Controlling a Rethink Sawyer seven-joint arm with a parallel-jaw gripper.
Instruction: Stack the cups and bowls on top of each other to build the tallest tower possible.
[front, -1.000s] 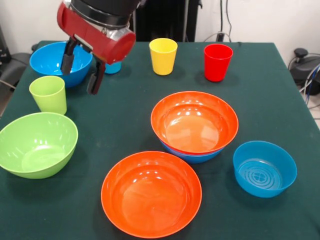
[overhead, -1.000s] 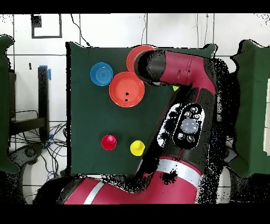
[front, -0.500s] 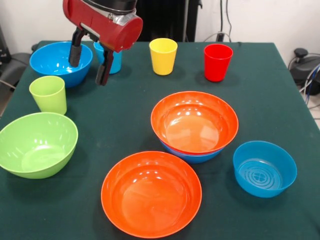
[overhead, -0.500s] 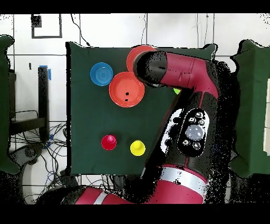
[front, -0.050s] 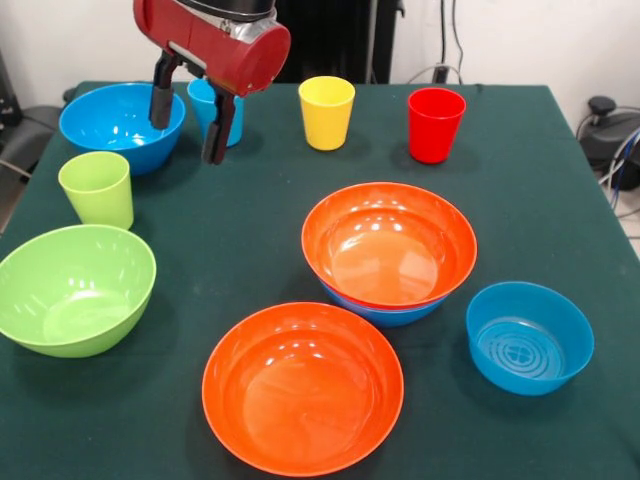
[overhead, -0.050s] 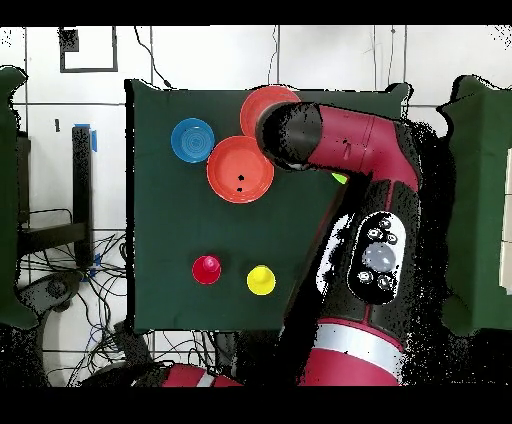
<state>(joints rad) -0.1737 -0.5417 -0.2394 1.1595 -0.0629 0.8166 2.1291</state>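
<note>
Two views show a dark green desk (front, -0.050s: 250, 250) scattered with glossy plastic cups and bowls, with hardly any tower begun.

Front view: the red and black arm hangs high over the near part of the desk, left of centre. Its claw (front, -0.050s: 190, 110) is released and empty, one finger in front of the blue bowl (front, -0.050s: 115, 122), the other in front of the blue cup (front, -0.050s: 215, 110). Taking the blue cup as landmark: the blue bowl sits just left of it, the yellow cup (front, -0.050s: 326, 112) to its right, the red cup (front, -0.050s: 435, 124) farther right. The lime green cup (front, -0.050s: 97, 188) stands nearer the camera and left, with the lime green bowl (front, -0.050s: 72, 288) nearer still. Well right and forward of the blue cup, an orange bowl (front, -0.050s: 388, 240) is nested in a deep blue bowl (front, -0.050s: 385, 312), the only stack so far. A second orange bowl (front, -0.050s: 302, 385) and a smaller blue bowl (front, -0.050s: 529, 337) lie nearest the camera.

Overhead view: the arm covers the blue cup and most of that side; the claw is hidden. Both cups, yellow (overhead, -0.050s: 261, 280) and red (overhead, -0.050s: 206, 269), and the stacked orange bowl (overhead, -0.050s: 240, 168) show clearly.

Likely risks: a descending finger could strike the second orange bowl's rim and tip it, or clip the neighbouring lime green bowl, since the open fingers hang over that part of the desk.
</note>
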